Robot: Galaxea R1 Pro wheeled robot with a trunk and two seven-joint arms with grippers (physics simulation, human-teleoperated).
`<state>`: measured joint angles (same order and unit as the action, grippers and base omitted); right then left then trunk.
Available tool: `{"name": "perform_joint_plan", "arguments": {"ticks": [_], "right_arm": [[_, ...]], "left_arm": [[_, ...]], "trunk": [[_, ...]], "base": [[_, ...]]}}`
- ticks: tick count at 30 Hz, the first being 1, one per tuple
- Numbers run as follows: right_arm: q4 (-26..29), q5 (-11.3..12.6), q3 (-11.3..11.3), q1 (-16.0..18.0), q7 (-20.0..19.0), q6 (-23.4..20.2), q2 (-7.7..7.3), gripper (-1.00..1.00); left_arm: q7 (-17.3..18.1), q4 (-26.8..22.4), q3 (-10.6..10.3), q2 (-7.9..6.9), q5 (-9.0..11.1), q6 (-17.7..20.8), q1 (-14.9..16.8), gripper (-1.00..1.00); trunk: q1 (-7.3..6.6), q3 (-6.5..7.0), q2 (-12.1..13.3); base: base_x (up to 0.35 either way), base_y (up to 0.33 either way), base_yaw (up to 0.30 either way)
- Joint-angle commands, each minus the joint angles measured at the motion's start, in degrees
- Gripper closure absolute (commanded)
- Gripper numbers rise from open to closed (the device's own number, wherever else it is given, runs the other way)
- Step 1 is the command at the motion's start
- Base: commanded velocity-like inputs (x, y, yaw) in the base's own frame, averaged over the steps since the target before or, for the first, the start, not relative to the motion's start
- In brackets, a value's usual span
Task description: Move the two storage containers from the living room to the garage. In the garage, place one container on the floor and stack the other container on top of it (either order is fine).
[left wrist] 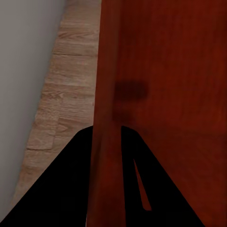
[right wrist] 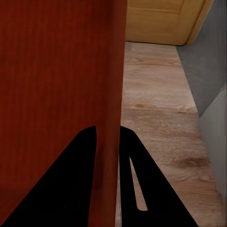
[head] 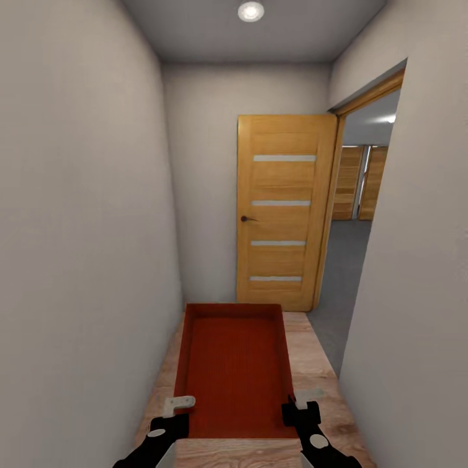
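Note:
I hold one orange-red open-top storage container (head: 234,370) in front of me, level above the light wood planks of a narrow hallway. My left gripper (head: 179,404) is shut on its near left wall and my right gripper (head: 305,398) is shut on its near right wall. The left wrist view has the container's wall (left wrist: 106,85) running between the fingers of the left gripper (left wrist: 106,137). In the right wrist view the container wall (right wrist: 111,71) is likewise pinched by the right gripper (right wrist: 108,135). Through a doorway at the right, the garage's grey floor (head: 348,260) shows.
White walls stand close on both sides. An open wooden door (head: 283,208) with glass strips stands ahead against the end wall. The doorway beside it opens to the right; wood-panelled doors (head: 361,182) show beyond. Wood plank floor (head: 312,364) lies beneath.

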<state>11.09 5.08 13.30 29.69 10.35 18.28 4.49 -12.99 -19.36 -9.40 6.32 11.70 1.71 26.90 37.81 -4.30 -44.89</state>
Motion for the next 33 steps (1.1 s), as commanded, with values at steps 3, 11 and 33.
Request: {"name": "perform_joint_plan", "arguments": {"ticks": [3,11,33], "right_arm": [[0.07,0.48,-0.91,0.1,3.45,4.04,-0.03,1.0],[0.07,0.55,-0.91,0.1,3.45,4.04,-0.09,1.0],[0.07,0.58,-0.91,0.1,3.45,4.04,-0.09,1.0]], "left_arm": [[-0.81,0.03,0.6,-0.34,0.6,0.22,-0.01,1.0],[-0.81,0.03,0.59,-0.34,0.61,0.22,-0.01,1.0],[-0.81,0.03,0.61,-0.34,0.64,0.22,0.0,1.0]], "trunk": [[0.05,-0.09,-0.07],[0.05,-0.09,-0.07],[0.05,-0.09,-0.07]], "base": [[0.323,0.0,-0.258],[0.323,0.0,-0.115],[0.323,0.0,-0.001]]}}
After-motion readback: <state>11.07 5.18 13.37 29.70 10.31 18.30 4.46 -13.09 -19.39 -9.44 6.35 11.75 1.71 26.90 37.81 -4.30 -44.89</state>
